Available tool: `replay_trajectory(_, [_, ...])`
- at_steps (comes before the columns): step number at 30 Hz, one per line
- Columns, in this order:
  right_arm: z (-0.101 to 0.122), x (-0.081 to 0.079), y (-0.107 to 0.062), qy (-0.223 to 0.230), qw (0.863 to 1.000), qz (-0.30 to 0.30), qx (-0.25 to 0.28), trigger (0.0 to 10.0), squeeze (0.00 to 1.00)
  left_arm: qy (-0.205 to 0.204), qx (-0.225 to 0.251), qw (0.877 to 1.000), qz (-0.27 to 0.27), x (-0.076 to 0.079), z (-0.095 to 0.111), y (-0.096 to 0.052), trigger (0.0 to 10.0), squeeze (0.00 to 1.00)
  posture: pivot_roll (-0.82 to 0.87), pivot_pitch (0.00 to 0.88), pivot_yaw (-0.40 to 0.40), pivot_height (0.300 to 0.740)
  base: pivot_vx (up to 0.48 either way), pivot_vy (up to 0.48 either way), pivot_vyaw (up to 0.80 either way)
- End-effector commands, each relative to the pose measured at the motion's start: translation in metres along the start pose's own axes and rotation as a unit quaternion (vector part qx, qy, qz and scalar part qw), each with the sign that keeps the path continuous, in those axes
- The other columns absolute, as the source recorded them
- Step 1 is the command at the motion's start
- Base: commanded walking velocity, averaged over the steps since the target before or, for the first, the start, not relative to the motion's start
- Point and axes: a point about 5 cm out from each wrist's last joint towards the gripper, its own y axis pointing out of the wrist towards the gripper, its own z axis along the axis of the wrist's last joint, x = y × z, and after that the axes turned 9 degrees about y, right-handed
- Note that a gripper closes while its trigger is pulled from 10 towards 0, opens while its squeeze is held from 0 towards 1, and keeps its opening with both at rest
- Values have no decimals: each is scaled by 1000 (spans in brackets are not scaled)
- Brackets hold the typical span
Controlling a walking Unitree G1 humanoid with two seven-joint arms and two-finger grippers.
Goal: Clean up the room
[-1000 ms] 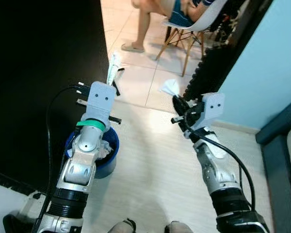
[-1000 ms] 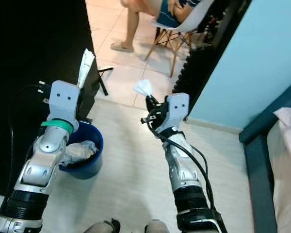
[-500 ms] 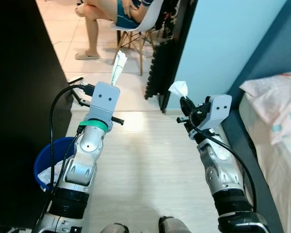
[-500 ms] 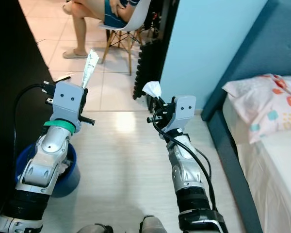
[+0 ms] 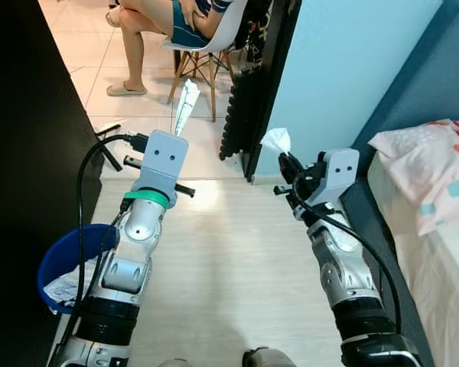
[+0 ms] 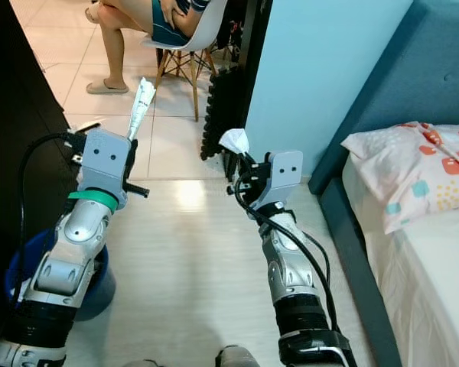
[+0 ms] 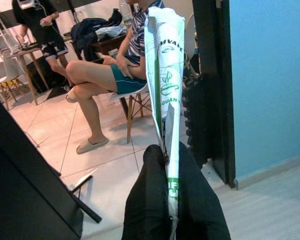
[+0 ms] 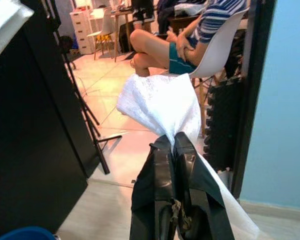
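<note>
Left gripper: your left gripper [image 7: 169, 187] is clamped on a wrapper [image 7: 165, 75], white with green print, folded narrow and standing up past the fingertips.
Right gripper: your right gripper [image 8: 174, 150] is pinched on a tissue [image 8: 162, 107]; its crumpled white bulk sits above the fingertips, and a tail hangs down past the fingers.
Bin: the blue bin [image 5: 57, 264] stands on the floor below and behind your left gripper, beside the left forearm, against a black panel [image 5: 23, 153]. It already holds some pale litter.
Step in hand: judged as carrying. Both pieces are held up clear of the floor, neither yet over the bin.
Next move: you need to bring one gripper back over the bin mouth, let the fingers part, then do the same with the other. The left is nearer; the right must cross the body line.
Caution: the thin tissue may cling to the fingers on release.
Surroundings: a person [image 5: 157, 19] sits on a chair ahead, beyond the doorway; a bed [image 6: 436, 245] lies off your right arm.
</note>
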Motion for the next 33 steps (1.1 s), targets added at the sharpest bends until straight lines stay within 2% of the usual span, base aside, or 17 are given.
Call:
replay_trajectory(1, [-2, 1, -1, -3, 1000, -2, -3, 10000, 0, 4, -2, 1000, -5, 2, -2, -1, 10000, 0, -9, 0, 2, 740, 480, 0, 0])
replay_trajectory(18, [-3, 0, -1, -1, 1000, 1, -5, 10000, 0, 3, 1, 1000, -6, 2, -1, -2, 10000, 0, -7, 0, 5, 740, 388, 0, 0])
replay_trajectory(24, [-5, -2, -3, 3, 1000, 9, -7, 10000, 0, 0, 9, 1000, -18, 7, 1, -4, 10000, 0, -6, 0, 5, 740, 0, 0, 0])
replay_trajectory(33, [-4, -3, -2, 11, 1000, 19, -4, 10000, 0, -5, 8, 1000, -23, 8, 2, -4, 10000, 0, -7, 0, 8, 740, 0, 0, 765])
